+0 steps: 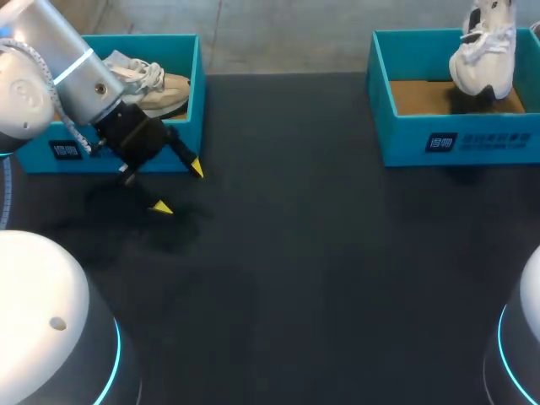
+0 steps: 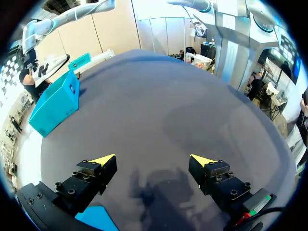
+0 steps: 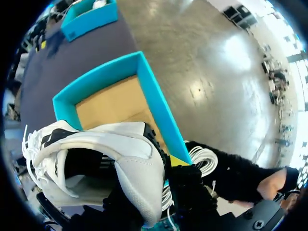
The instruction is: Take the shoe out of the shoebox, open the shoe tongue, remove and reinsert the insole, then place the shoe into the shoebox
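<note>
Two arms, two teal shoeboxes and two sneakers are in view, one sneaker to each box.

Nearest the robot, the dark table (image 1: 321, 253) runs as a broad bare stretch across the whole middle, from the arm bases out to the boxes at its far edge.

Over the left part of that stretch hangs the left gripper (image 1: 179, 187). Its two fingers are spread wide with nothing between them, and in its own wrist view only bare tabletop lies under the yellow tips (image 2: 103, 160). It sits just in front of the near right corner of the left shoebox (image 1: 196, 93), close to the wall but apart from it. A tan sneaker (image 1: 164, 89) lies on its side inside that box.

The right shoebox (image 1: 456, 139) stands at the far right, well apart from the left one, with open table between them. Its brown cardboard floor shows.

The white sneaker (image 1: 485, 51) is above the far right part of this box, held up on end, its top well clear of the walls. Whether its lower end touches the cardboard cannot be told.

In the right wrist view, the right gripper (image 3: 166, 166) pinches the sneaker at the heel. One yellow tip (image 3: 178, 160) presses the outside of the heel collar, and the other finger is hidden behind the collar, on the inside. The shoe mouth gapes open and the laces trail off beyond it.
</note>
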Available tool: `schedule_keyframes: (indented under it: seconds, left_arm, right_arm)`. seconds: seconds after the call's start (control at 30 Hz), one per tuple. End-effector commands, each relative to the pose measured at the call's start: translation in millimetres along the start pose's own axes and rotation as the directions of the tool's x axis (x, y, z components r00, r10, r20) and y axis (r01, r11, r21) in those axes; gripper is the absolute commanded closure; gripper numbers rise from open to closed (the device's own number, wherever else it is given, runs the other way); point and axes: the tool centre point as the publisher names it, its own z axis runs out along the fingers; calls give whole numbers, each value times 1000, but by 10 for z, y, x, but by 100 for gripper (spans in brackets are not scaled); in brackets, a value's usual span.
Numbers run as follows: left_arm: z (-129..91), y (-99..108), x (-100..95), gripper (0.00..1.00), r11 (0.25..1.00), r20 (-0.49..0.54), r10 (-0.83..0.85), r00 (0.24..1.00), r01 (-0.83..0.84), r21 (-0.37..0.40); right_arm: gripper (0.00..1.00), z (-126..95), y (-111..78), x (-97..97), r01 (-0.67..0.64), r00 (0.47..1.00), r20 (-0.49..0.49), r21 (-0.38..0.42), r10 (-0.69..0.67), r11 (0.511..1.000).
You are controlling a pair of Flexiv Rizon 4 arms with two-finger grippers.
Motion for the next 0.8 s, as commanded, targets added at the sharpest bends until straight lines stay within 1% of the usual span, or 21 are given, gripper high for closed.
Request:
schedule_keyframes:
  seconds: [0.03,0.2,0.23,0.3,0.4,0.43,0.5,0.8]
  left_arm:
    - [-3,-4,7,0,1000,0,0,1000,0,-3]
    - [-3,-4,7,0,1000,0,0,1000,0,-3]
    - [-3,-4,7,0,1000,0,0,1000,0,-3]
    - [-3,-4,7,0,1000,0,0,1000,0,-3]
    - [-3,-4,7,0,1000,0,0,1000,0,-3]
    - [-3,-4,7,0,1000,0,0,1000,0,-3]
    - [-3,-4,7,0,1000,0,0,1000,0,-3]
    - [-3,-4,7,0,1000,0,0,1000,0,-3]
  right_arm:
    - [100,7,-187,-38,-378,926,-18,-20,378,925]
    - [100,12,-428,-6,-563,826,10,-14,564,826]
    - [100,15,-484,6,-605,796,26,4,604,797]
    - [100,5,-560,54,-649,761,42,17,648,761]
    - [100,-14,-611,135,-713,701,80,76,709,697]
    - [100,-32,-632,169,-727,687,74,74,723,683]
    - [100,-70,-701,242,-773,634,92,111,768,625]
    - [100,-70,-701,242,-773,634,92,111,768,625]
